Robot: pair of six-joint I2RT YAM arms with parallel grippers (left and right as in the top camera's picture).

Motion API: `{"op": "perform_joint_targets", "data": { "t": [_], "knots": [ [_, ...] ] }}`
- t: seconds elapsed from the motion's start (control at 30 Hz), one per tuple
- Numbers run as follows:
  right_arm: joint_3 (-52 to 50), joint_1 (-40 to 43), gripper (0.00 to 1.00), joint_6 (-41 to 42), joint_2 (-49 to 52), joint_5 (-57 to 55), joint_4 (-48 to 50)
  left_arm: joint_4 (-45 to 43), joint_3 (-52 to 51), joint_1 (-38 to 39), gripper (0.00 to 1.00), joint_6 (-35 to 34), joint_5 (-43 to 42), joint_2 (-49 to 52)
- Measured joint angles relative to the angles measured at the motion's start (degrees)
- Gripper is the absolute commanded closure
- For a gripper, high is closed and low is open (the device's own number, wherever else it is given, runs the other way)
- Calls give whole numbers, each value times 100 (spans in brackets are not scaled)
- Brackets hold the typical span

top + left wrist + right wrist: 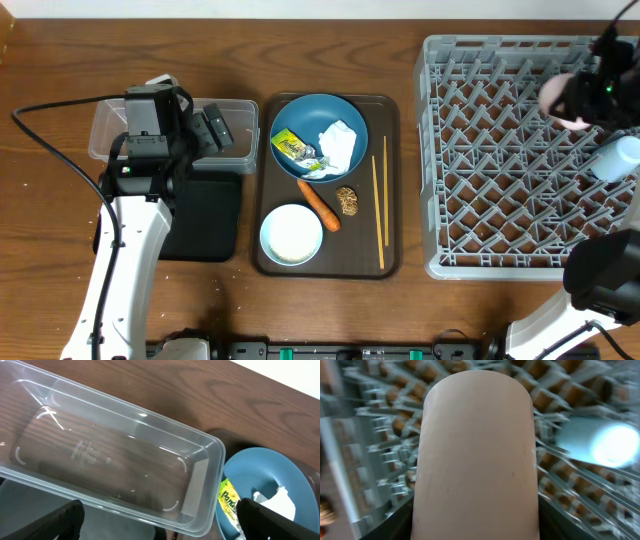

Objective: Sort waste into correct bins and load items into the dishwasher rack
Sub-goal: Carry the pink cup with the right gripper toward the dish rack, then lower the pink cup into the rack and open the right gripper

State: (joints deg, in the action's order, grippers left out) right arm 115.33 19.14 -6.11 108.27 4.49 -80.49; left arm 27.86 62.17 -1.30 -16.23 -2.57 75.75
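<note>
Left end effector (160,510) hangs over the clear plastic tub (238,150) with its jaws spread wide and nothing between them. From the left wrist camera the tub looks bare inside. The shallow black tray (205,215) sits right against the tub's near side on the bench (60,60).

Right end effector (476,522) is over at the far right corner of the dishwasher rack (500,170), clamped on the small pale-pink cup (477,445). The cup fills most of the right wrist view. That view is pretty blurry, so I can't tell whether the cup is touching the pegs or just above them. The small light-blue cup (615,158) lies on its side in the rack just beside it, by the right edge.

Everything else is on the dark brown serving tray (392,150) between the bins and the rack:
- large dark-blue bowl (345,108) at the far end, with the crumpled white napkin (338,145) and the small yellow-green wrapper (293,148) inside it
- orange carrot (320,205) and the small brown lumpy food piece (347,200) side by side mid-tray
- small white bowl (291,235) at the near left corner
- chopsticks (380,210) lying lengthwise along the right edge
</note>
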Motion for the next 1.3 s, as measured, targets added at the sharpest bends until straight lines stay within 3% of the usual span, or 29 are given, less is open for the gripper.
{"op": "perform_joint_targets", "data": {
  "t": [0.53, 1.17, 1.23, 1.3],
  "knots": [
    [0, 623, 69, 409, 820, -590, 562, 28, 0, 0, 2, 2, 68, -2],
    [0, 763, 59, 568, 1213, -400, 1191, 26, 0, 0, 2, 2, 109, -2],
    [0, 763, 53, 568, 1322, -387, 1270, 28, 0, 0, 2, 2, 109, -2],
    [0, 763, 36, 577, 1436, -374, 1392, 28, 0, 0, 2, 2, 109, -2]
  ]
}}
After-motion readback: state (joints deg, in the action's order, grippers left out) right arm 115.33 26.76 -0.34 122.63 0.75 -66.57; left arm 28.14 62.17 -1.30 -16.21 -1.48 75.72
